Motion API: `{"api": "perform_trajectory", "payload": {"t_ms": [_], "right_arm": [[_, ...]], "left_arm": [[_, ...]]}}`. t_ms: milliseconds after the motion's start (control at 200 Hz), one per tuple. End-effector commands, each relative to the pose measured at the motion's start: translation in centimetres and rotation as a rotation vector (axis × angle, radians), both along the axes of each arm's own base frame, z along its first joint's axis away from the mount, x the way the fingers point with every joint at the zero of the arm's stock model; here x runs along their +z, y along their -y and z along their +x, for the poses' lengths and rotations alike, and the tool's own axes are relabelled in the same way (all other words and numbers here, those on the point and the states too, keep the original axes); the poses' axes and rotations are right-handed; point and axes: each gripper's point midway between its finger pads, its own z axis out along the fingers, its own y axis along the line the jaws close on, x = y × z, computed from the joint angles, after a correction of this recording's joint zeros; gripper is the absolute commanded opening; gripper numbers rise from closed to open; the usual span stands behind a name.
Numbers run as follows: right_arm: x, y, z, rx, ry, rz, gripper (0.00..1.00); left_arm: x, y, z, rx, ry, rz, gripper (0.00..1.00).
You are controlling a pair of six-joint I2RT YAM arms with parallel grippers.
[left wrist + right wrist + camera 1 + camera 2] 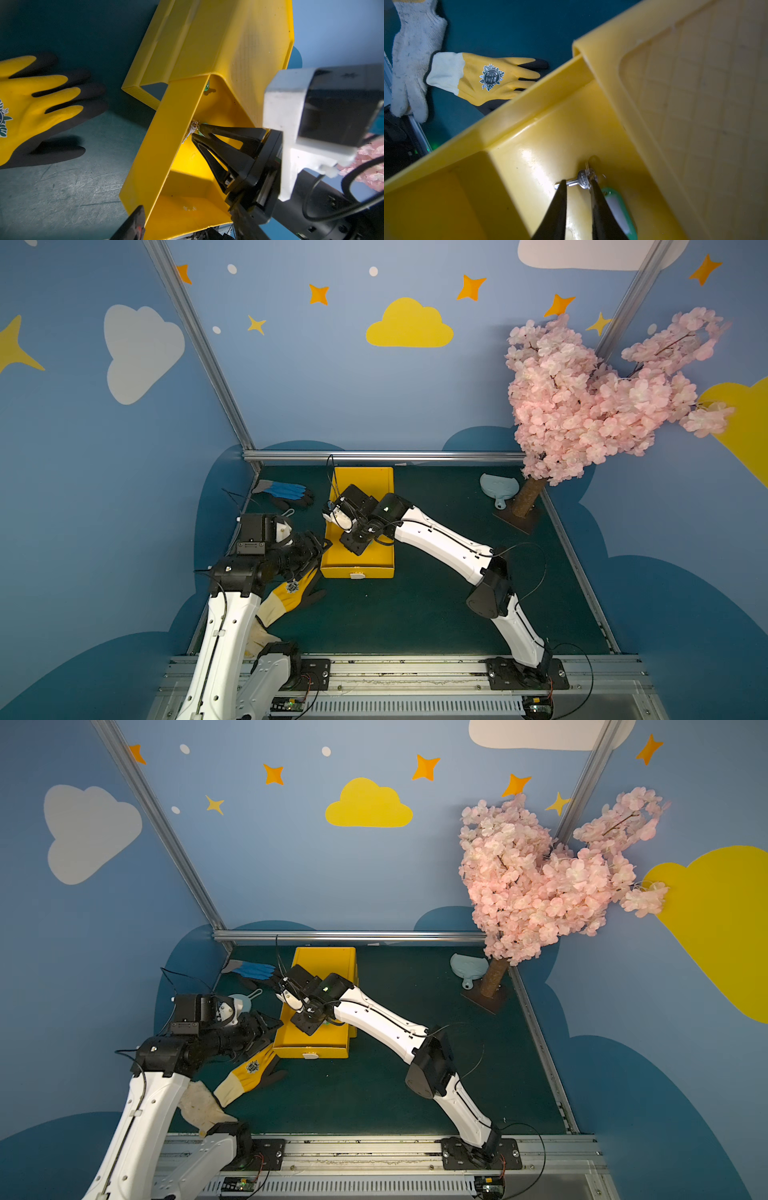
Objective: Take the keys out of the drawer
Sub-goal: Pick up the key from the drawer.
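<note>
**Hazards: right gripper [578, 185] at the keys [582, 180] inside the open drawer [374, 564]**

The drawer looks unrestrained on the counter [415, 614] and can slide if the arm drags its wall. We see the left gripper [272, 1033] just beside it, fingers [133, 224] spread wide and empty. The right fingers [558, 207] stand narrowly apart astride the keys on the drawer floor; we cannot tell whether they pinch them. A shallow hold can drop the keys, and the green tag [616, 207] can snag.

Ahead of our right gripper [577, 184] we have bare floor of the drawer [527, 153]; its side wall bounds that, and the yellow housing [695, 87] crowds close alongside.
</note>
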Motion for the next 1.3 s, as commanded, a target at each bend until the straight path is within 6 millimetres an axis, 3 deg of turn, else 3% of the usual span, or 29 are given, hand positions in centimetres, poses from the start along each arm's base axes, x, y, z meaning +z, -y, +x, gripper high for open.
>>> {"api": "perform_trajectory", "payload": {"t_ms": [0, 445, 556, 806, 1291], "right_arm": [[0.0, -0.4, 1.0, -0.014, 0.014, 0.012, 0.22], [1.1, -0.2, 1.3, -0.033, 0.016, 0.039, 0.09], [1.9, -0.1, 1.2, -0.032, 0.015, 0.054, 0.00], [4.5, 0.2, 0.2, -0.028, 0.008, 0.110, 0.00], [9.3, 2.3, -0.8, -0.046, 0.014, 0.194, 0.00]], "left_arm": [[0.5, 0.0, 0.0, -0.009, 0.020, 0.000, 0.68], [0.7, 0.0, -0.1, -0.005, 0.027, -0.003, 0.68], [0.8, -0.1, 0.0, 0.000, 0.034, -0.001, 0.67], [1.2, -0.4, 0.4, 0.019, 0.057, 0.010, 0.67], [4.0, -1.3, 2.3, 0.042, 0.137, 0.067, 0.64]]}}
